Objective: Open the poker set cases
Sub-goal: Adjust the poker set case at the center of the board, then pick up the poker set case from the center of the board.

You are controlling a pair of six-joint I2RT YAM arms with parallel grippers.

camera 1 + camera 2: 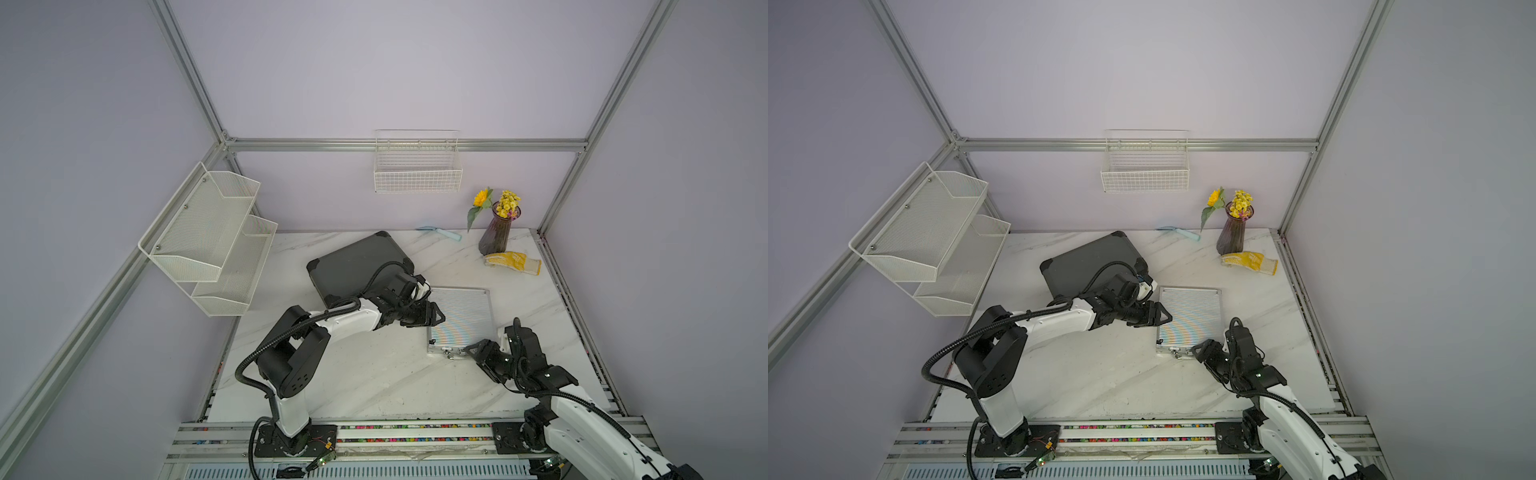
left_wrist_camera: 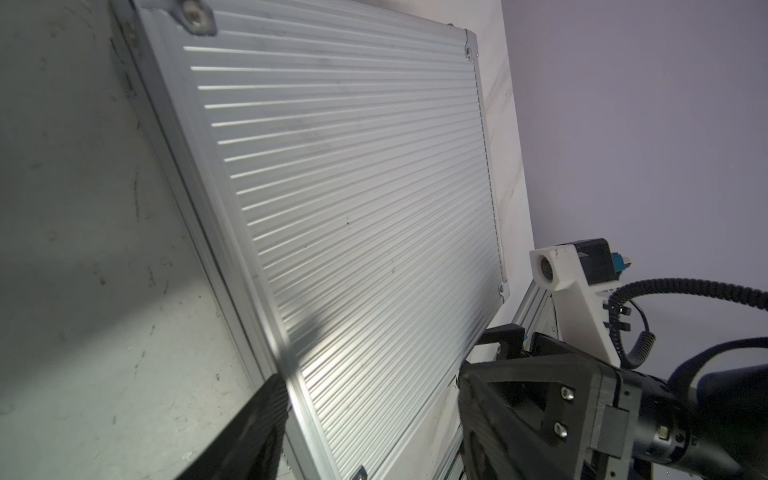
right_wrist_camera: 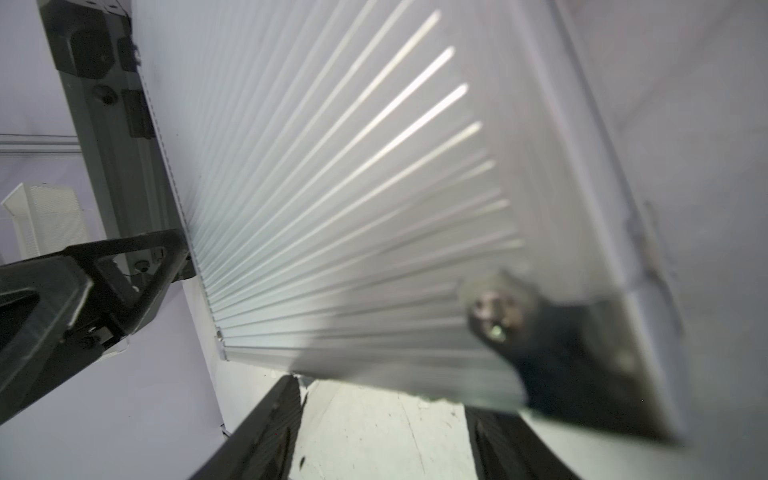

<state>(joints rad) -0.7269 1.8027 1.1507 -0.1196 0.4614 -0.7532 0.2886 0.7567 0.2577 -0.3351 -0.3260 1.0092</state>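
My right gripper point(image 1: 471, 348) sits at the front right corner of the silver case point(image 1: 461, 316), beside its latches point(image 1: 449, 354). Its fingers point(image 3: 266, 428) stand wide apart, with only bare table point(image 1: 374, 374) between them. My left gripper point(image 1: 438, 318) is at the case's left edge (one finger lies along the frame). Its jaws are spread, not pinching. The silver case lies flat, lid down, mid-table. The dark grey case point(image 1: 357, 262) lies closed just behind it to the left. Farther back right stand a vase point(image 1: 494, 232) and a yellow glove point(image 1: 513, 262).
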